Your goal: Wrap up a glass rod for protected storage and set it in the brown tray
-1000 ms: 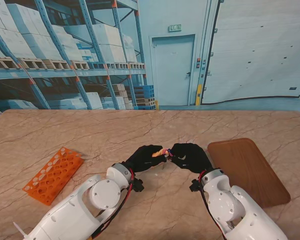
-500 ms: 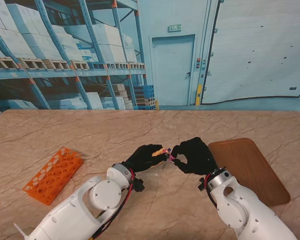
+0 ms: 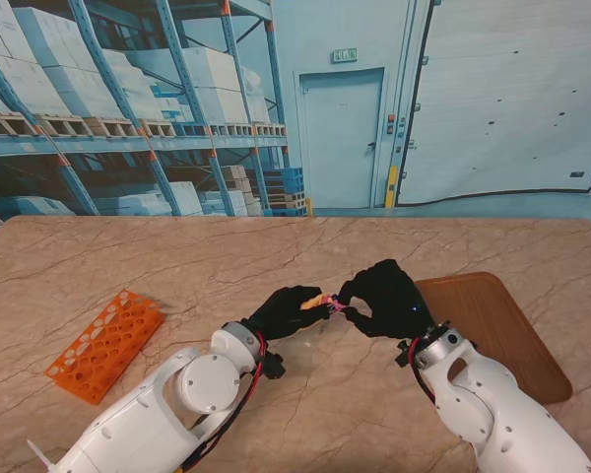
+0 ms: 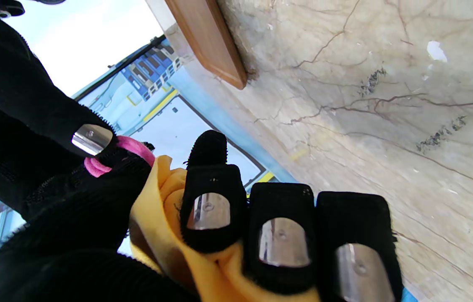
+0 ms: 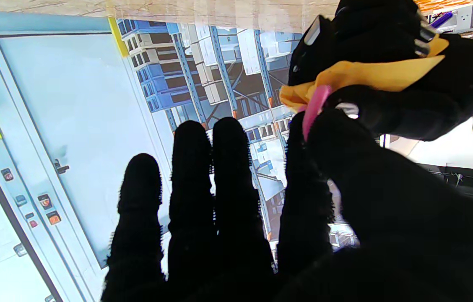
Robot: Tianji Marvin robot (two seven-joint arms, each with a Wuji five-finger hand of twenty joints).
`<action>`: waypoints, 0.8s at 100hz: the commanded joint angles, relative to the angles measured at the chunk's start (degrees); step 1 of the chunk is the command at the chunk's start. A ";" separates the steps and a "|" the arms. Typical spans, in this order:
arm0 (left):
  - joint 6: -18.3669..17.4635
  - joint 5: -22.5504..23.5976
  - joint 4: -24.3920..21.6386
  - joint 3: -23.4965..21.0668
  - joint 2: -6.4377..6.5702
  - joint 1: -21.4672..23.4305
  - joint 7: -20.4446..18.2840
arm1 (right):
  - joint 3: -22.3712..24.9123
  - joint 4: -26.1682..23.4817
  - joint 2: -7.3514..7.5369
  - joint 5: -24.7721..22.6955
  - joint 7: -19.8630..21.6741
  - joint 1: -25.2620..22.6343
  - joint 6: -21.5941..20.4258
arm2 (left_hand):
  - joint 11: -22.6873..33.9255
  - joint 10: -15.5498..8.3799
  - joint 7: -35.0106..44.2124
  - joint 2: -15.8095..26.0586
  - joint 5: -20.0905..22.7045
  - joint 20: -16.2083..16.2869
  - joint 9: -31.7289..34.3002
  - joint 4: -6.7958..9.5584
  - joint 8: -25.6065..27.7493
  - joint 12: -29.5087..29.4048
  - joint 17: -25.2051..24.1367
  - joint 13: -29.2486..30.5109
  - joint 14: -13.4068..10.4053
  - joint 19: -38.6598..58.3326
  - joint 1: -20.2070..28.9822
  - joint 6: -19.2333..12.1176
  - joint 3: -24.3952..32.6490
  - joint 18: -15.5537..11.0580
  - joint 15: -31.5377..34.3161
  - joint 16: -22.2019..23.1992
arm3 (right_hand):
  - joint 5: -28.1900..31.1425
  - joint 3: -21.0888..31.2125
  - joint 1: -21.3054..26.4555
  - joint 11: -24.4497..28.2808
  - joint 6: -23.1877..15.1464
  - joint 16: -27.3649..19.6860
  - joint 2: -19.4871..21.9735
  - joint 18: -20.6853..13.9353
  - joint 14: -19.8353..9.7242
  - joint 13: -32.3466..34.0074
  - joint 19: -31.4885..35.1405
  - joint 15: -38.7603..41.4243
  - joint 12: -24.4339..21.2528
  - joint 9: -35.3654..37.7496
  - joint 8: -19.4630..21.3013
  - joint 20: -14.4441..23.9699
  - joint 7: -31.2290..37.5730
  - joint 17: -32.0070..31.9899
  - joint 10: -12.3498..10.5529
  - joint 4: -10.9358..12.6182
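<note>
Over the middle of the table, my left hand (image 3: 288, 311) is shut on a yellow cloth bundle (image 3: 315, 301), whose folds show under its fingers (image 4: 157, 218). The glass rod is partly hidden inside the cloth. A pink band (image 5: 315, 107) sticks out of the bundle's end (image 4: 129, 147). My right hand (image 3: 384, 299) pinches that band (image 3: 334, 306) between thumb and forefinger, while its other three fingers (image 5: 194, 176) stretch out straight. The brown tray (image 3: 497, 335) lies flat on the table just right of the right hand; one corner (image 4: 209, 46) shows in the left wrist view.
An orange test-tube rack (image 3: 105, 345) lies flat near the table's left side, well away from both hands. Marble table top (image 3: 305, 256) stretches beyond the hands to the far edge, with a warehouse backdrop behind it.
My right hand has risen and shifted slightly right toward the tray, turning at the wrist while keeping its pinch on the pink band. The left hand and bundle have barely moved.
</note>
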 commanded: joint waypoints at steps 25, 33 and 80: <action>0.75 -0.49 -0.62 0.23 0.27 0.05 -1.59 | -0.54 1.30 0.12 0.09 0.84 2.58 -1.04 | 1.14 -1.47 1.61 1.06 -0.07 1.81 2.34 -1.50 0.20 0.81 1.55 0.69 2.08 14.91 0.04 -1.57 2.73 -3.77 5.85 0.95 | -1.05 -0.10 2.61 0.58 -8.96 -0.13 3.73 -0.80 -1.83 0.75 1.61 0.95 -0.50 -0.13 2.48 -0.89 2.61 -0.09 -0.36 -1.11; 0.79 -0.60 -0.66 0.26 0.31 0.03 -1.79 | -0.81 1.86 0.11 0.38 1.22 3.28 -1.07 | 1.20 -1.49 1.59 0.97 0.04 1.91 2.34 -1.46 0.15 0.78 1.56 0.69 2.08 14.91 -0.16 -1.50 3.10 -3.82 5.91 0.92 | -1.26 -0.51 2.86 0.53 -9.16 -0.15 4.02 -0.88 -1.85 0.66 1.59 0.95 -0.47 -0.39 2.62 -0.97 2.52 -0.18 -0.29 -1.08; 0.78 -0.74 -0.74 0.31 0.38 0.02 -2.11 | -2.69 4.36 -0.07 1.95 2.32 6.03 -0.04 | 1.31 -1.38 1.62 0.77 0.22 2.11 2.33 -1.50 0.06 0.66 1.56 0.68 2.10 14.91 -0.43 -1.42 3.76 -3.85 6.01 0.84 | -2.64 -2.04 3.94 0.61 -10.31 -0.22 5.41 -1.16 -1.99 -0.11 1.54 0.95 -0.15 -2.47 2.71 -1.24 1.99 -0.43 0.30 -1.00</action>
